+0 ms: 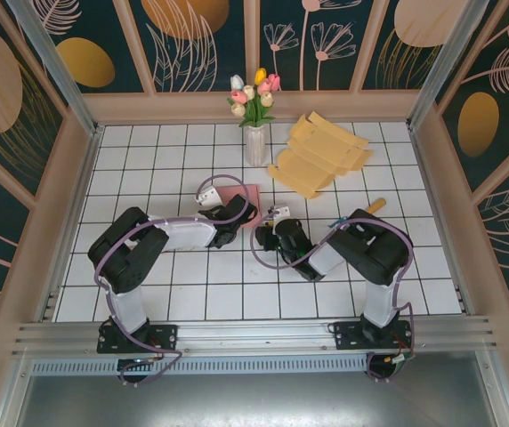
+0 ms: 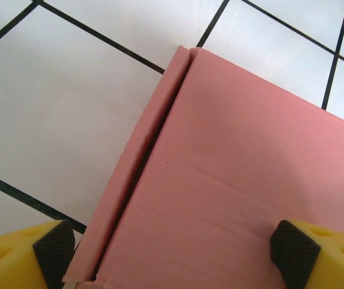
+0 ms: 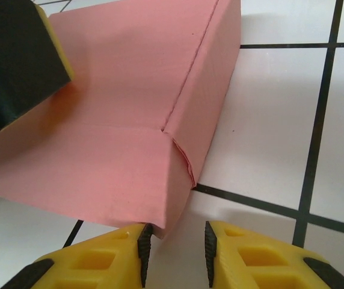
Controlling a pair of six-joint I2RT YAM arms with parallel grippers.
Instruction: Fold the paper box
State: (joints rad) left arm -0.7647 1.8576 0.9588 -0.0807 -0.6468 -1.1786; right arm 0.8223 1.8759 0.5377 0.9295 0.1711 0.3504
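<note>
You have: paper box (image 1: pixel 239 194) on table (image 1: pixel 148 160), centre. Left gripper (image 2: pixel 175 247) straddles one box edge; right gripper (image 3: pixel 177 245) just beside box corner. Vase (image 1: pixel 255 144) behind box. Stack of flat blanks (image 1: pixel 319 156) right of vase.

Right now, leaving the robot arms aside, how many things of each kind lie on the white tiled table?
Pink folded paper box: 1
White vase of tulips: 1
Pile of flat tan cardboard sheets: 1
Small tan object, kind unclear: 1
Total: 4
</note>
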